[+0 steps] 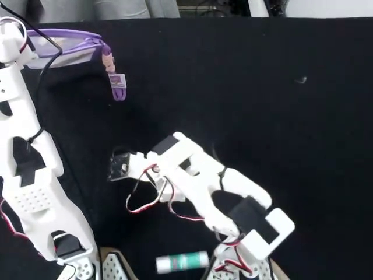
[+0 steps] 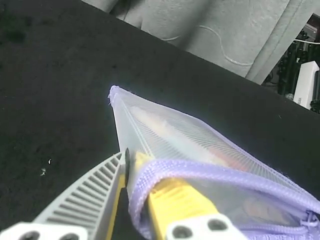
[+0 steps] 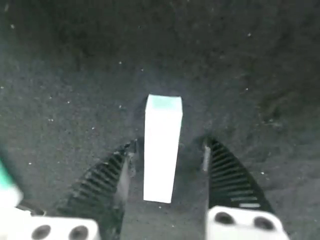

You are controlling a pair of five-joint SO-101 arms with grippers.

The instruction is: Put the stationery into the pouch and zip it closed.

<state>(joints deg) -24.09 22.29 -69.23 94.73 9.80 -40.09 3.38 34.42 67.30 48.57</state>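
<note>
A translucent pouch (image 2: 200, 145) with a purple zip rim hangs over the table's far left corner (image 1: 64, 44), with stationery showing dimly inside. My left gripper (image 2: 134, 159) is shut on the pouch's purple rim. The zip pull with a purple tag (image 1: 117, 81) hangs off the pouch's right end. A white block with a teal end (image 3: 162, 150) lies flat on the black cloth between the fingers of my right gripper (image 3: 168, 147), which is open and low over the table's middle (image 1: 120, 166). A white and green glue stick (image 1: 182, 262) lies near the front edge.
A black cloth (image 1: 280, 116) covers the table. The right arm's white body (image 1: 215, 192) stretches from the front edge toward the middle. The left arm (image 1: 29, 175) runs along the left side. Grey fabric (image 2: 225, 30) hangs behind the table's far edge.
</note>
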